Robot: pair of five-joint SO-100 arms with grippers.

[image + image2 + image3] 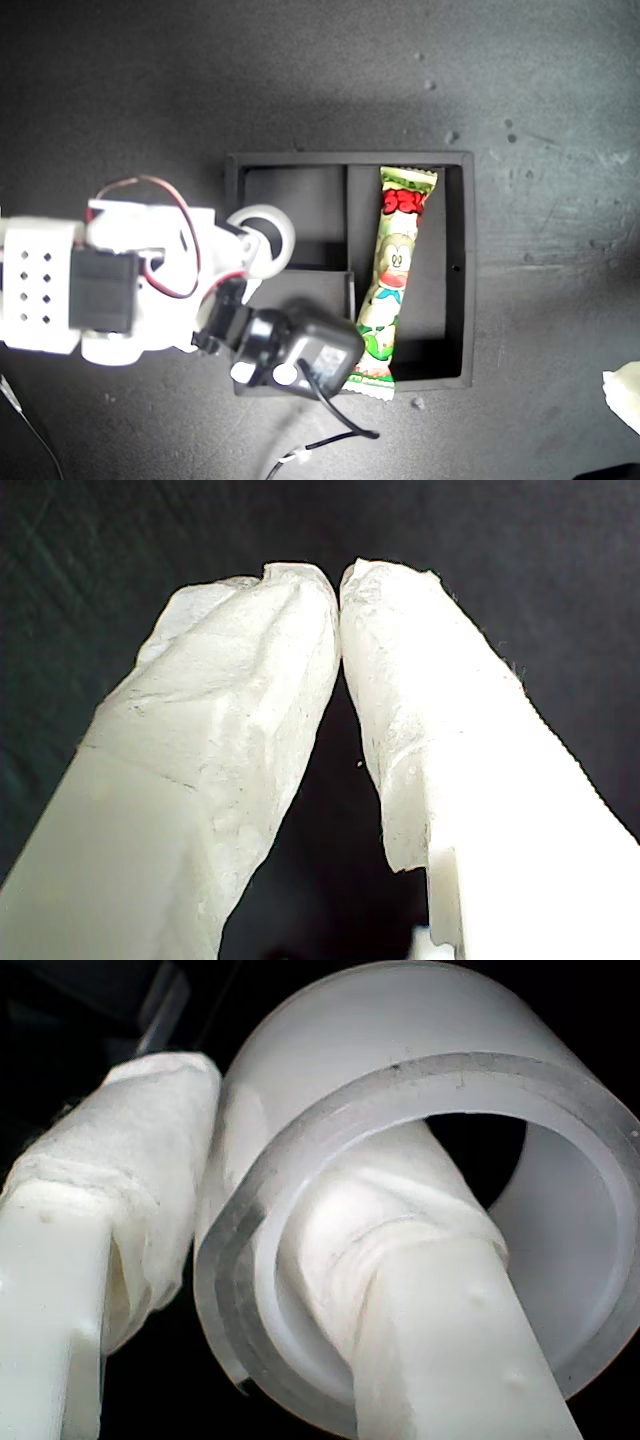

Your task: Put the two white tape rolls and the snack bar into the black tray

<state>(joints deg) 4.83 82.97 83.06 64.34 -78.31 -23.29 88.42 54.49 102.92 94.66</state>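
A dark scuffed tabletop (540, 90) lies underneath.

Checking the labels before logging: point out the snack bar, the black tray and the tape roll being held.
snack bar (392, 270), exterior view, on the cartoon figure mid-wrapper.
black tray (467, 260), exterior view, on the wall at that view's right.
tape roll (400, 1175), second wrist view, on the roll's outer band.
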